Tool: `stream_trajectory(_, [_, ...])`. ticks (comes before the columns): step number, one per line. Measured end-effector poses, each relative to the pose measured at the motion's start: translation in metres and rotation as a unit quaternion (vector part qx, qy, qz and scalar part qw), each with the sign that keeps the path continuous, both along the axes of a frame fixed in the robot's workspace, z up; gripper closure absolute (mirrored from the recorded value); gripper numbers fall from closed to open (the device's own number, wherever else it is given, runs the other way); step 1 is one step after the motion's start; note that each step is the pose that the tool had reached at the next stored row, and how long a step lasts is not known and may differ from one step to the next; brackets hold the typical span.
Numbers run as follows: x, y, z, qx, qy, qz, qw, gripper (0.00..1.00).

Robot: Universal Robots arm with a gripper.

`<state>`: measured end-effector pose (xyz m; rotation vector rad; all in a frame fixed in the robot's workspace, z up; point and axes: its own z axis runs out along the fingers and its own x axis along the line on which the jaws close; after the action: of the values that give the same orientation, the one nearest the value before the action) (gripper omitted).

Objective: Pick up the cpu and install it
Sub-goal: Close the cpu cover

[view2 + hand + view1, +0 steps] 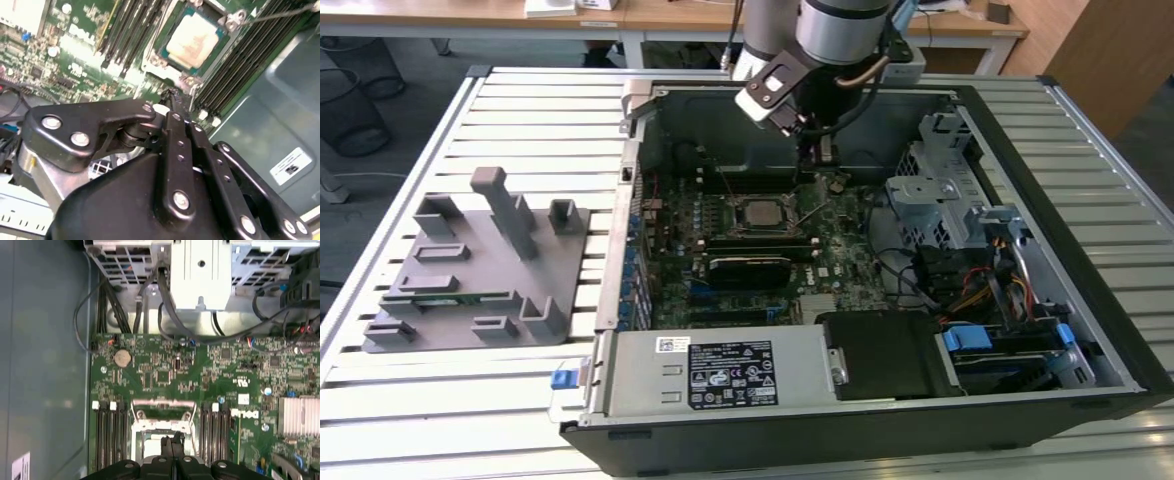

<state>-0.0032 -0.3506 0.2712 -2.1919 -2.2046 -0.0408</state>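
The cpu [758, 212] lies flat in its socket near the middle of the green motherboard [720, 250], silver top up. In the second wrist view the cpu [195, 40] sits inside the metal socket frame, with a thin lever wire beside it. My gripper [817, 152] hangs inside the open computer case, a little above the board and just beyond the socket toward the case's back wall. Its black fingers [176, 107] are pressed together with nothing between them. In the first wrist view the gripper [172, 444] has its tips over the socket frame [162, 412].
A grey fixture block [474, 270] holding a green memory stick [454, 297] sits on the slatted table at the exterior view's left. Inside the case, a drive cage [941, 190], cables [974, 290] and a power supply [707, 372] surround the board. Memory slots [127, 35] flank the socket.
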Motion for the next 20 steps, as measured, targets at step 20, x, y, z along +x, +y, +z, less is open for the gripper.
stream_trajectory(20, [0.028, 0.0059, -0.0074, 0.0008, 0.0002, 0.015, 0.9999, 0.89])
